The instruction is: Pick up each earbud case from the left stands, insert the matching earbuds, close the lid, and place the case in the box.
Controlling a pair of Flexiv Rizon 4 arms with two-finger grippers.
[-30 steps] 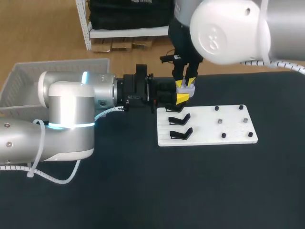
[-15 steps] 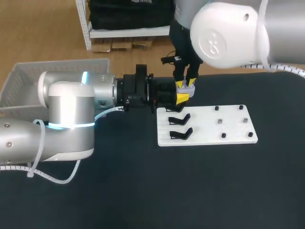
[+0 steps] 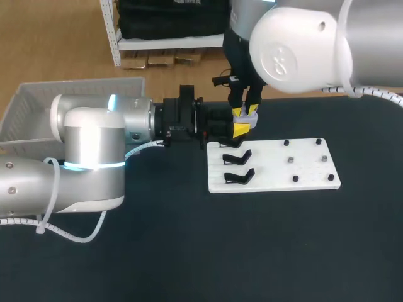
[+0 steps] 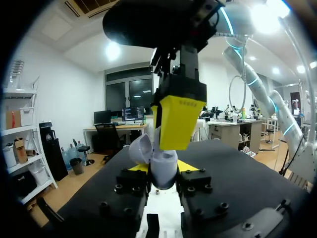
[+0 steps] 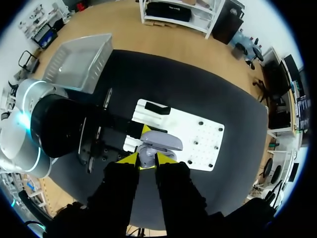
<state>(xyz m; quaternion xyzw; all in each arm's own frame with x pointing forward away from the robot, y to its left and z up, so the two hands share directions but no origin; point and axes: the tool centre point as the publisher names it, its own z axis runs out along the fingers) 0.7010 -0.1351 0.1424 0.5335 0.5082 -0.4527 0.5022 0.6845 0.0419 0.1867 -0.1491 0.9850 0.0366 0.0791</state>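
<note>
A lavender earbud case (image 4: pixel 163 168) sits between my left gripper's (image 4: pixel 163 167) yellow tips, gripped from both sides, with its lid (image 4: pixel 141 148) open. In the head view the case (image 3: pixel 247 119) is held just above the far left corner of the white board (image 3: pixel 308 182). My right gripper (image 5: pixel 147 158) comes down onto it from above, its yellow finger (image 4: pixel 178 119) reaching into the open body. Between its tips is a small grey piece (image 5: pixel 146 156), seemingly an earbud. The lid (image 5: pixel 161 141) lies just ahead of those tips.
Black case stands (image 3: pixel 238 156) stand at the board's left, small pegs at its right, two of them grey. A white mesh basket (image 3: pixel 38 100) is at the far left behind my left arm. The dark table (image 3: pixel 252 251) stretches in front.
My right arm has shifted very slightly over the case. Both grippers keep the same hold and the left arm has not moved.
</note>
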